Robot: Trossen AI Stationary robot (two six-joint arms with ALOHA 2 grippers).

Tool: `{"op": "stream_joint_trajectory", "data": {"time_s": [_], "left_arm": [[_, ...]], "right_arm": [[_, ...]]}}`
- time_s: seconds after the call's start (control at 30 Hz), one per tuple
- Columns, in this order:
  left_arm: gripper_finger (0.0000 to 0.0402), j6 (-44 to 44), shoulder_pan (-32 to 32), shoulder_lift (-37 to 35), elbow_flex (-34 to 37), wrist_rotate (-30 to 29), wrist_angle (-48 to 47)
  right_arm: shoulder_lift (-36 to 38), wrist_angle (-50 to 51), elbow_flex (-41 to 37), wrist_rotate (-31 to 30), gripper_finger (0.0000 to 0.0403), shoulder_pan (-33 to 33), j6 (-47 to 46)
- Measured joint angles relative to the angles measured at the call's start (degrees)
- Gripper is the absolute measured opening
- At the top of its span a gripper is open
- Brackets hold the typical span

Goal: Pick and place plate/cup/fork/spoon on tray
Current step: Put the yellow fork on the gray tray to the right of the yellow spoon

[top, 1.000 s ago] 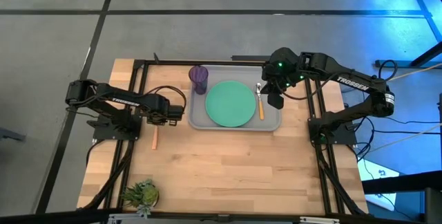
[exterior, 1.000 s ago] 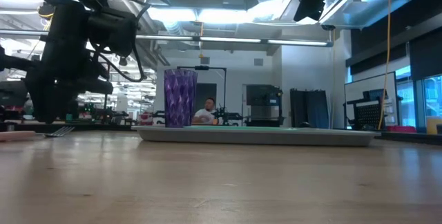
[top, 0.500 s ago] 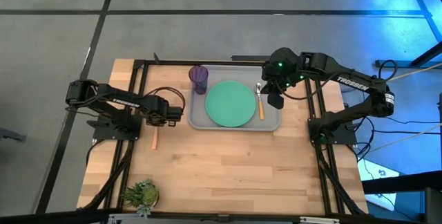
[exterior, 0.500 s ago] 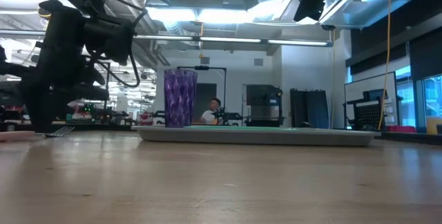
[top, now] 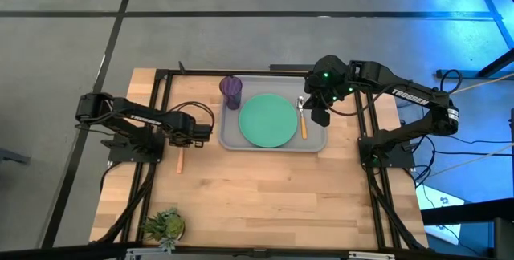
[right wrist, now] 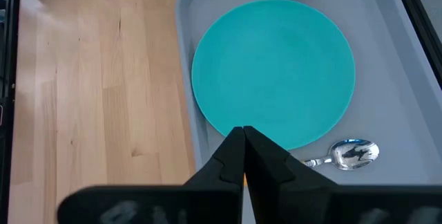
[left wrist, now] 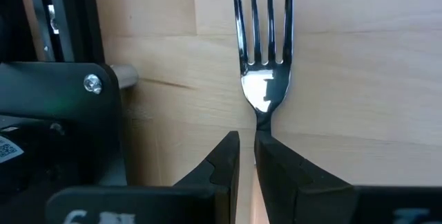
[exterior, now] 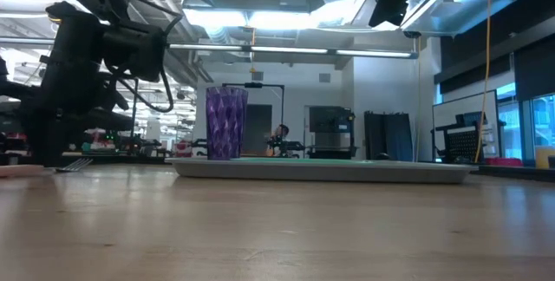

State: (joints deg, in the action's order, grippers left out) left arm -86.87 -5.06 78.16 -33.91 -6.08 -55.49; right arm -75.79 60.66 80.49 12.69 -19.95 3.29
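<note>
The grey tray (top: 231,136) lies at the table's far middle. On it are the mint-green plate (top: 267,120), the purple cup (top: 231,91) standing upright at its far left corner, and the orange-handled spoon (top: 302,120) along its right side. The fork (top: 180,162) lies flat on the wood left of the tray, its tines (left wrist: 264,44) toward the far edge. My left gripper (left wrist: 247,144) stands over the fork, its fingers open around it. My right gripper (top: 320,119) hangs shut and empty above the tray's right rim. My left gripper has the fork's thin neck (left wrist: 263,124), just behind the tines, between its two fingers. The fingers come from above, pointing down, one on each side of the fork. The fork lies flat on the table. The handle sticks out from under the gripper toward the near edge.
A small green plant (top: 165,225) sits at the near left corner. Black frame rails (top: 161,91) run beside both arm bases. Bare wood spreads near the tray. A person (exterior: 282,133) shows in the room behind the table.
My left arm has shifted a little toward the table's left edge above the fork. The fork lies where it was. The person in the room behind has walked to the right.
</note>
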Motion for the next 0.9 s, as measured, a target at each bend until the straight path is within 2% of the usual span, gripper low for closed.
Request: {"op": "stream_joint_trajectory", "data": {"time_s": [0.57,0.9], "left_arm": [[0.0043,0.2,0.0,-2.2,-1.6,-3.9,-1.0],[0.0043,-0.1,0.0,-2.2,-0.2,-2.3,-0.8]], "right_arm": [[0.0,0.0,0.0,0.0,0.0012,0.0,0.0],[0.0,0.0,0.0,0.0,0.0012,0.0,0.1]]}}
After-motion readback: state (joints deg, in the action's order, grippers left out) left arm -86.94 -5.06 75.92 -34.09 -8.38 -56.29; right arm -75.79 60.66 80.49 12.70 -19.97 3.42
